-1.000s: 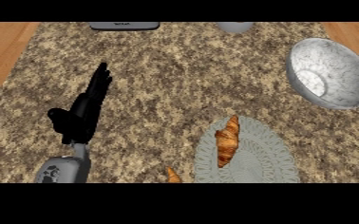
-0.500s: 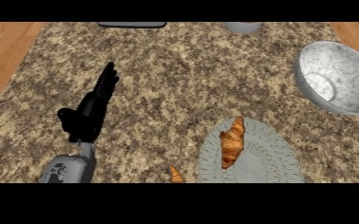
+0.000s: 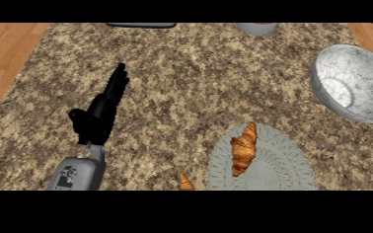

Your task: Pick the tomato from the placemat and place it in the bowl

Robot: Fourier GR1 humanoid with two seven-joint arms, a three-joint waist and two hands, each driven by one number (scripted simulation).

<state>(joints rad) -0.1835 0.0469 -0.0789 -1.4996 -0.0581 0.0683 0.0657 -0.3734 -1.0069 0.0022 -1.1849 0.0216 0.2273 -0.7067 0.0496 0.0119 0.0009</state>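
Reach favours our unseen right hand, we judge: the pastry-like item (image 3: 244, 150) lies on the placemat (image 3: 287, 167) near the bowl (image 3: 357, 64), our left hand (image 3: 94, 121) resting open, well apart.

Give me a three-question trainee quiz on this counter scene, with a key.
1. True or false: the bowl stands on the placemat.
2. What lies on the placemat? A) a tomato B) a golden-brown pastry C) a spoon
3. Fill in: the left hand, fingers straight, shows at the view's ___ side.

Key: 1 false, the bowl sits apart from the placemat, up and to its right; 2 B; 3 left.
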